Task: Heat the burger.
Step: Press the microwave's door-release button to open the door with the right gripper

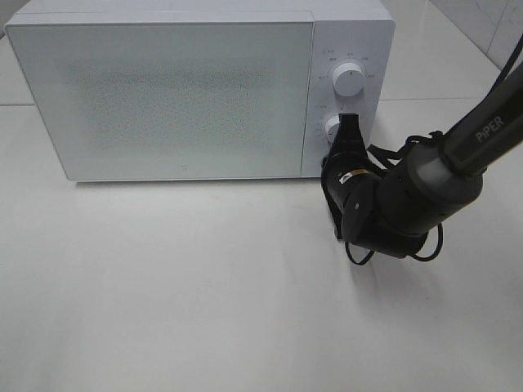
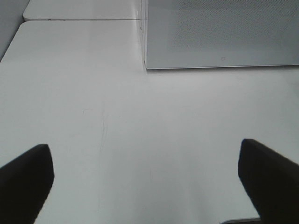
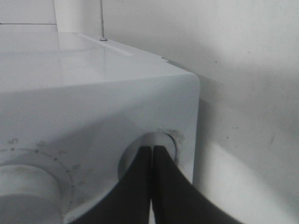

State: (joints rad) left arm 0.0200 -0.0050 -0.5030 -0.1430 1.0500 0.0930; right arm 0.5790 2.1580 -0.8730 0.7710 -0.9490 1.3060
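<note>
Your right pincer (image 1: pixel 349 122) was clenched, tips against the lower knob (image 1: pixel 331 128) of the microwave (image 1: pixel 355 20), at 6 o'clock from the upper dial (image 1: pixel 349 80). Your left pincer (image 2: pixel 145 179) hung released over the desk (image 1: pixel 163 286). The burger showed nowhere; the frosted door (image 1: pixel 163 90) was shut.

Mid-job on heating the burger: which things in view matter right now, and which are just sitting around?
Job: white box-shaped microwave with frosted door, closed; its lower round white knob; right gripper, shut, tips at that knob. The burger is not in view.
Idle: upper round white knob; white table; left gripper, open over the table.
</note>
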